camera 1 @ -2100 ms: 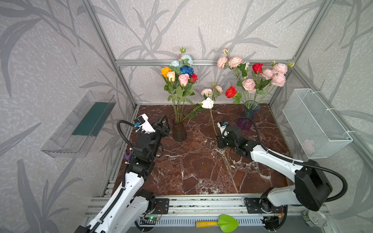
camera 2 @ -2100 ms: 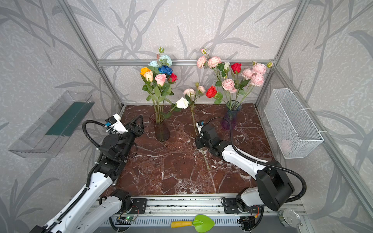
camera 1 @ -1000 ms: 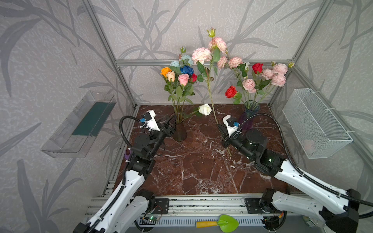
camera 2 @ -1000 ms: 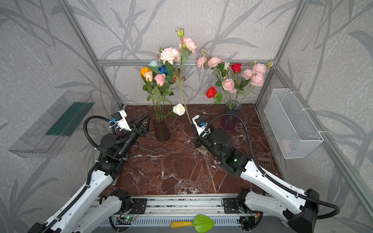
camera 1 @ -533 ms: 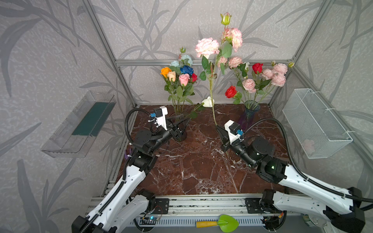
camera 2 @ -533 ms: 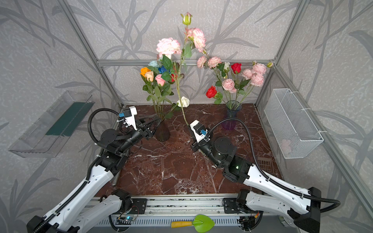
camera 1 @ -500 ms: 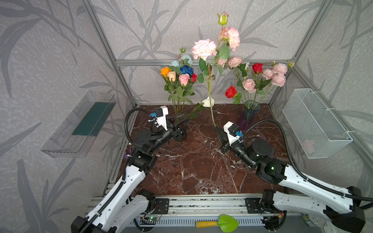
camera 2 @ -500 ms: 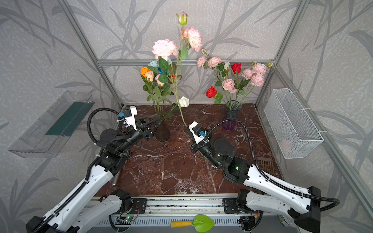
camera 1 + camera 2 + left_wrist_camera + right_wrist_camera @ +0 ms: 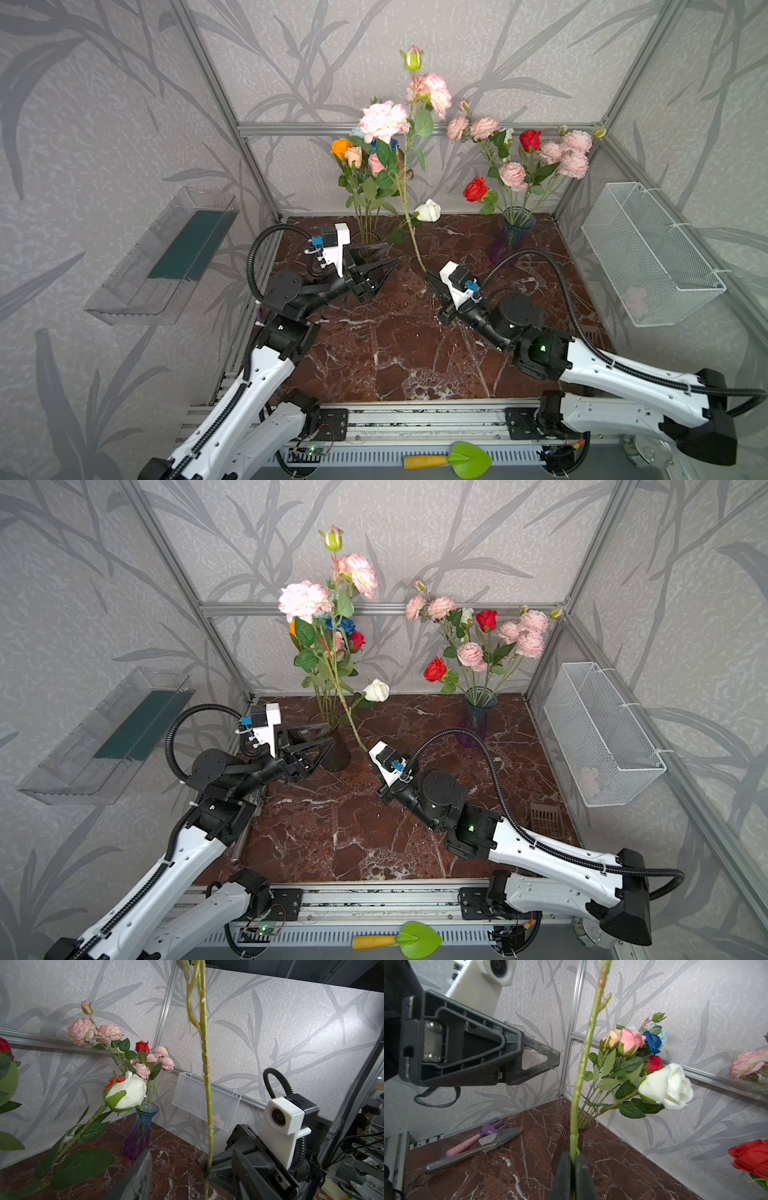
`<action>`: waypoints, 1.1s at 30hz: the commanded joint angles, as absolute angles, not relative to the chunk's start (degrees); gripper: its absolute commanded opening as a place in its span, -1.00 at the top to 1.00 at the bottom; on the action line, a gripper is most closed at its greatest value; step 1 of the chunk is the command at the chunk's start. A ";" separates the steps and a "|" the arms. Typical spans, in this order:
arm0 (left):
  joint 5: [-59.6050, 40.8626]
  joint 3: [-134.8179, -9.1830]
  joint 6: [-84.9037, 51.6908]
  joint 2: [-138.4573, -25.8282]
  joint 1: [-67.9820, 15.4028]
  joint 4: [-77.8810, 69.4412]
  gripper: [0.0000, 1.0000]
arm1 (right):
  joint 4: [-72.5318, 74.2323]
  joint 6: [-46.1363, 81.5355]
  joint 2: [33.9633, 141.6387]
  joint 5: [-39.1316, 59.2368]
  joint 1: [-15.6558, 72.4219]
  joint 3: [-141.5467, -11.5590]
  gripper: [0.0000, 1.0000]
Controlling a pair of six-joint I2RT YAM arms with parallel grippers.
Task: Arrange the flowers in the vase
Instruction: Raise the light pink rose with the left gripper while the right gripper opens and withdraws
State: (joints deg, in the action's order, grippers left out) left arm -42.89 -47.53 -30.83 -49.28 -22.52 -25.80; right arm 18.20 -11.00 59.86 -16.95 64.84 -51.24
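Note:
My right gripper (image 9: pixel 430 277) (image 9: pixel 572 1159) is shut on the lower stem (image 9: pixel 583 1059) of a tall flower with frilly pink blooms (image 9: pixel 382 120), held upright above the marble floor. My left gripper (image 9: pixel 392 252) (image 9: pixel 193 1176) is open and points at that stem, its tips a short way off. Behind it a dark vase (image 9: pixel 338 754) (image 9: pixel 566 1136) holds orange, pink, blue and red roses, and a white rose (image 9: pixel 428 210) leans out of it. A blue-purple vase (image 9: pixel 507 241) at the back right holds pink and red flowers.
A wire basket (image 9: pixel 648 253) hangs on the right wall and a clear tray (image 9: pixel 166 257) on the left wall. A purple hand rake (image 9: pixel 483 1136) and a metal trowel (image 9: pixel 477 1149) lie near the left edge. A green trowel (image 9: pixel 457 459) lies on the front rail.
The right gripper has lifted the pink flower upright and carried it left toward the dark vase. The left gripper has risen and swung toward the stem, jaws still open.

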 commanded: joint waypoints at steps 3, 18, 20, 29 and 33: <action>-46.43 -49.37 -33.28 -51.01 -22.59 -28.48 -0.21 | 22.37 -10.46 61.81 -15.04 66.96 -52.51 1.00; -44.52 -48.22 -32.82 -50.80 -22.68 -30.22 0.67 | 22.33 -8.09 65.72 -13.01 67.59 -53.56 1.00; -43.92 -48.03 -32.73 -50.81 -22.68 -30.27 0.89 | 22.40 -7.92 65.74 -13.26 67.59 -53.42 1.00; -37.30 -51.70 -21.71 -48.02 -22.59 -15.58 1.00 | 20.38 -6.60 63.31 -17.02 67.55 -51.94 0.29; -22.57 -57.96 -12.72 -45.40 -22.53 -3.73 1.00 | 19.00 -6.82 57.59 -21.50 67.57 -48.61 0.25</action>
